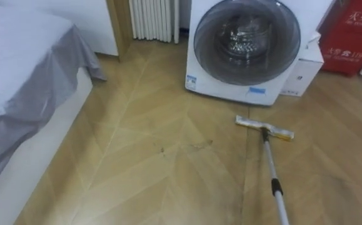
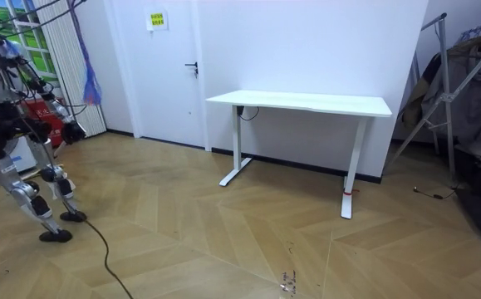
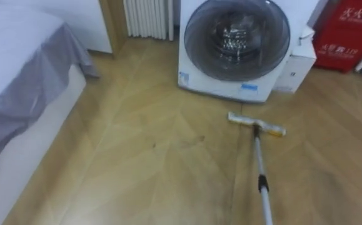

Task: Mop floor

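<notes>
A flat mop head (image 1: 264, 127) with a pale yellowish pad lies on the wooden floor just in front of the washing machine (image 1: 246, 47). Its metal handle (image 1: 273, 178) runs from the head toward me and leaves the picture at the lower right. Left of the handle, a faint dark smudge (image 1: 187, 147) marks the boards. In the room view I stand at the left edge, facing away, and my right hand (image 2: 57, 112) shows small and unclear beside a red box (image 2: 34, 110).
A bed (image 1: 18, 81) with a grey cover fills the left side. A radiator (image 1: 152, 19) stands behind the washer, with a white box (image 1: 302, 72) and the red box (image 1: 349, 31) to its right. Farther off in the room stands a white desk (image 2: 302, 104).
</notes>
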### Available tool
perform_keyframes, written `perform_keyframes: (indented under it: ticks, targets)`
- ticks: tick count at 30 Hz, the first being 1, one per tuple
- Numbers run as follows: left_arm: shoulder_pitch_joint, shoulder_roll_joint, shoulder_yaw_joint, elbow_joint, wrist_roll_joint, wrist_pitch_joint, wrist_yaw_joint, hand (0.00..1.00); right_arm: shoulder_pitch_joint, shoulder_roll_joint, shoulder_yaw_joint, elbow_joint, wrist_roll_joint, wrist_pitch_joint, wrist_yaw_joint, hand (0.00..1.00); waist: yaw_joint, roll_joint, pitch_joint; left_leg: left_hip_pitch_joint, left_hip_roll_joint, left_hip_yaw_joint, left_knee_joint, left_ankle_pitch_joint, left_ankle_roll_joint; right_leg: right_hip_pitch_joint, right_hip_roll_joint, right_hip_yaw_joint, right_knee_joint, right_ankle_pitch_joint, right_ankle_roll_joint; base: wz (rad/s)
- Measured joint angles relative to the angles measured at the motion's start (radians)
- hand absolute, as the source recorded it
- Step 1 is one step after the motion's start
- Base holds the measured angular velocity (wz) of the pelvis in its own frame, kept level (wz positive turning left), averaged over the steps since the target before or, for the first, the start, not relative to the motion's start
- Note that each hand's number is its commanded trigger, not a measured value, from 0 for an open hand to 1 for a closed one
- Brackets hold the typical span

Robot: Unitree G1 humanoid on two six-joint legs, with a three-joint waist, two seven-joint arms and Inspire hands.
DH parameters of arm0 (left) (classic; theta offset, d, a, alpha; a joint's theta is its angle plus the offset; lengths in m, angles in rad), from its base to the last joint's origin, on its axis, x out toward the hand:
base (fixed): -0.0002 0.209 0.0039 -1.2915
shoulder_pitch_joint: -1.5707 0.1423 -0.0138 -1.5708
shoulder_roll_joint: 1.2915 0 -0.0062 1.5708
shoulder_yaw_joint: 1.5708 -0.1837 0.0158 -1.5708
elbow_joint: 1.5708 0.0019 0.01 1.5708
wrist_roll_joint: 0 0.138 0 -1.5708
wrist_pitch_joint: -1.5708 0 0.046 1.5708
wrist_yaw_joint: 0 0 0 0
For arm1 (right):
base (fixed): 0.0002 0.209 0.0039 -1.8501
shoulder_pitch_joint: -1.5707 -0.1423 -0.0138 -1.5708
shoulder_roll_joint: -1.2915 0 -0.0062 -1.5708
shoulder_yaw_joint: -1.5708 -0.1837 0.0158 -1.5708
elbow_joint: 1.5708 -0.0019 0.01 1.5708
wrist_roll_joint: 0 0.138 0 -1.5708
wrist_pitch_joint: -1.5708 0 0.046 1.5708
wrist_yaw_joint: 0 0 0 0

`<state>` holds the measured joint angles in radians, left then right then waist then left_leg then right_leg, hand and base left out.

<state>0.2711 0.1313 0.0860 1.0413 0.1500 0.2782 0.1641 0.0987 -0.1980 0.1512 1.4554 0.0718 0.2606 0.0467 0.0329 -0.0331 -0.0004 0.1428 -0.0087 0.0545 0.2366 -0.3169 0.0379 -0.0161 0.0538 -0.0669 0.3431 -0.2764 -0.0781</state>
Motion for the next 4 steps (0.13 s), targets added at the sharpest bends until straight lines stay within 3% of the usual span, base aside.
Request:
perform_keyframes:
  ticks: [4]
  targets:
    - [0.002,0.0,0.033,0.001,-0.002,0.001,0.0,0.0,0.009,0.0,-0.04,-0.018,-0.018,0.002,0.0,1.0,-0.003,0.0,0.0006,0.012,-0.001,0.0,0.0,0.0,0.0,0.011,0.0,0.005,0.001,0.001,0.001,-0.03]
